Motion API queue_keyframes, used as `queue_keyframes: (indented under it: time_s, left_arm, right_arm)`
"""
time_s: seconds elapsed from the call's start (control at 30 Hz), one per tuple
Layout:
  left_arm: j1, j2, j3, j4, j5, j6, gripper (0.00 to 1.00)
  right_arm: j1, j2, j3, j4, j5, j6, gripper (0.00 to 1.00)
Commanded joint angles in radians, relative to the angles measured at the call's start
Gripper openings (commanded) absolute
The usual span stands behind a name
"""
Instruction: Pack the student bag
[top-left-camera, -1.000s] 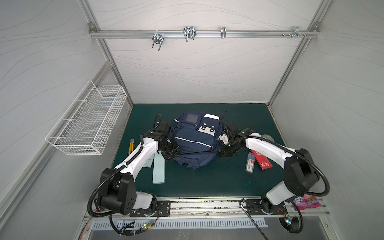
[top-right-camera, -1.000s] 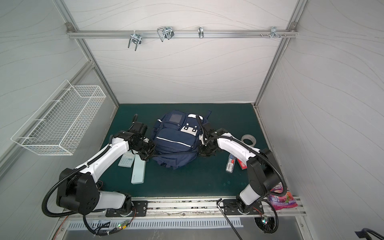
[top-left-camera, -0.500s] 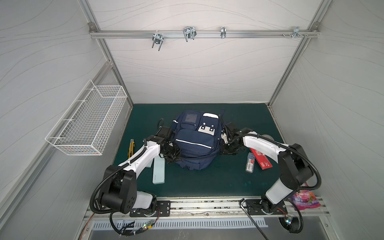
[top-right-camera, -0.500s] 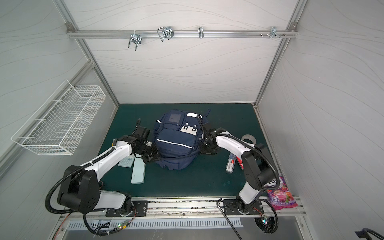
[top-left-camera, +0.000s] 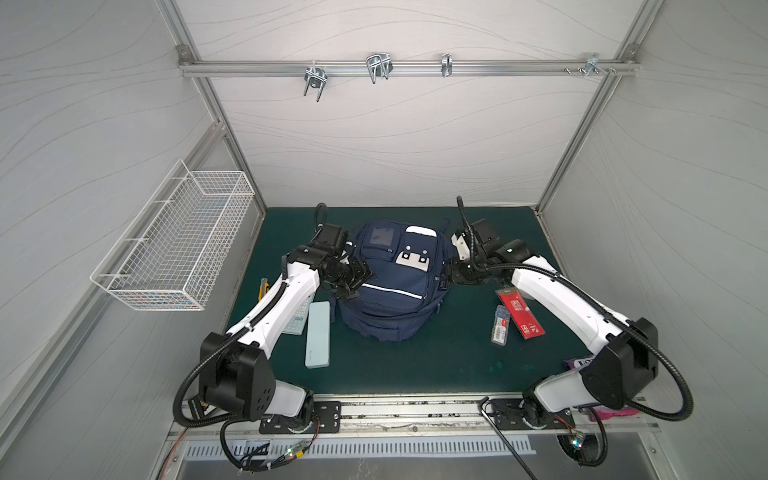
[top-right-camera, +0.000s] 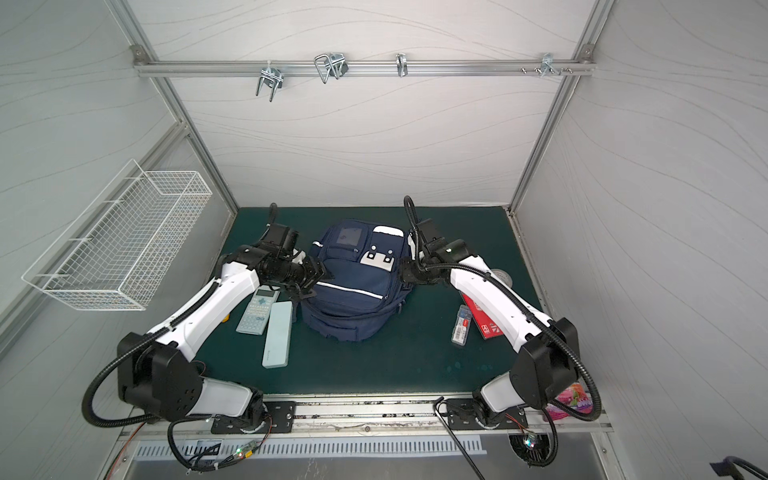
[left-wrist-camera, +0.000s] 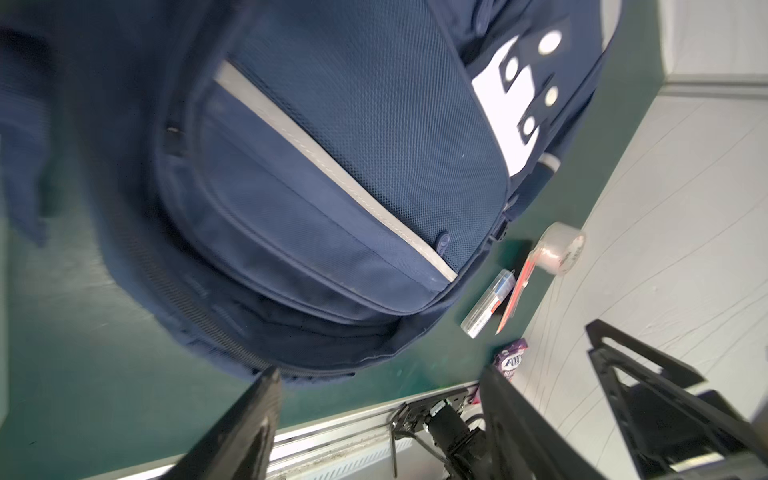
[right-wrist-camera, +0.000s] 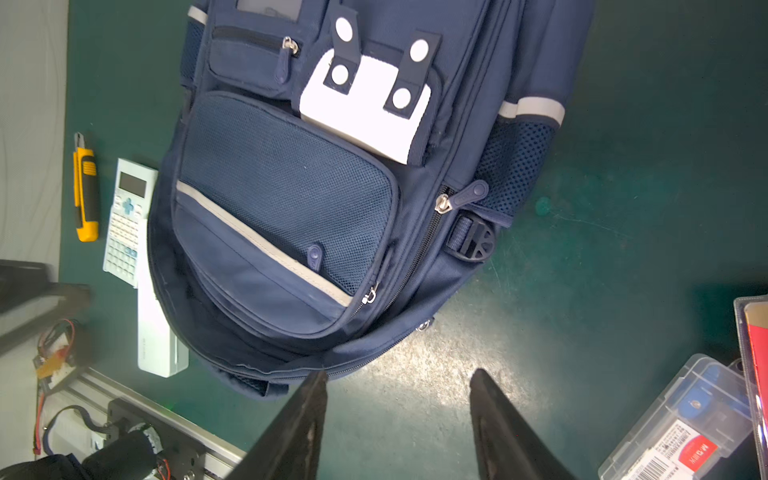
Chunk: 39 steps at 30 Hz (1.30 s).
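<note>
In both top views the student bag (top-left-camera: 392, 286) now lies mid-counter (top-left-camera: 436, 365), just released by both arms. Left wrist: left end effector (left-wrist-camera: 378, 376) apart, empty, hovering beside it. Right wrist: right end effector (right-wrist-camera: 399, 374) likewise apart. The bag looks placed, so I'd say packing can begin.

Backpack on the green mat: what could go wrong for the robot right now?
1. The left gripper and right gripper are both open and empty beside the student bag; its soft fabric might slip or bunch when grabbed.
2. The pale case lies right beside the bag's edge, so shifting the bag could drag it.
</note>
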Motion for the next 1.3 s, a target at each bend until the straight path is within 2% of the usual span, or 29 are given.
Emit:
queue_keyframes:
  time_s: [0.0,0.3,0.5,0.67,0.77,0.8,0.83,0.93,0.97,1.03,1.13,1.27]
  left_arm:
    - [-0.046,0.08,-0.011,0.047,0.024,-0.047,0.74]
    - [-0.099,0.169,-0.039,0.199,0.07,-0.185,0.73]
    - [-0.123,0.277,-0.002,0.209,0.062,-0.215,0.67]
    - [-0.123,0.292,0.004,0.178,0.038,-0.206,0.66]
    - [-0.123,0.32,0.04,0.194,0.047,-0.2,0.5]
    - [-0.123,0.328,0.065,0.19,0.046,-0.189,0.42]
    - [-0.123,0.335,0.094,0.188,0.045,-0.176,0.28]
    - [-0.122,0.335,0.188,0.109,0.0,-0.113,0.07]
    - [-0.121,0.331,0.211,0.084,-0.013,-0.089,0.02]
    - [-0.119,0.312,0.249,0.035,-0.042,-0.044,0.0]
    - [-0.109,0.269,0.257,0.001,-0.067,-0.004,0.0]
    - [-0.088,0.205,0.219,0.029,-0.045,-0.003,0.0]
  right_arm:
    - [-0.003,-0.006,0.0,-0.015,-0.006,0.017,0.56]
    - [-0.003,-0.047,-0.089,0.015,-0.021,0.045,0.56]
    - [-0.006,-0.053,-0.1,0.017,-0.018,0.05,0.55]
    - [-0.011,-0.061,-0.109,0.052,0.029,0.058,0.56]
    - [-0.021,-0.064,-0.173,0.189,0.017,0.045,0.61]
    - [-0.033,-0.048,-0.183,0.221,-0.015,0.025,0.62]
    - [-0.056,-0.02,-0.175,0.232,-0.041,0.024,0.61]
    - [-0.16,0.086,-0.135,0.296,-0.291,0.046,0.59]
    - [-0.18,0.124,-0.109,0.3,-0.341,0.044,0.59]
    - [-0.211,0.199,-0.057,0.322,-0.407,0.028,0.59]
    - [-0.243,0.305,0.01,0.358,-0.447,0.016,0.6]
    - [-0.278,0.429,0.096,0.392,-0.513,0.015,0.57]
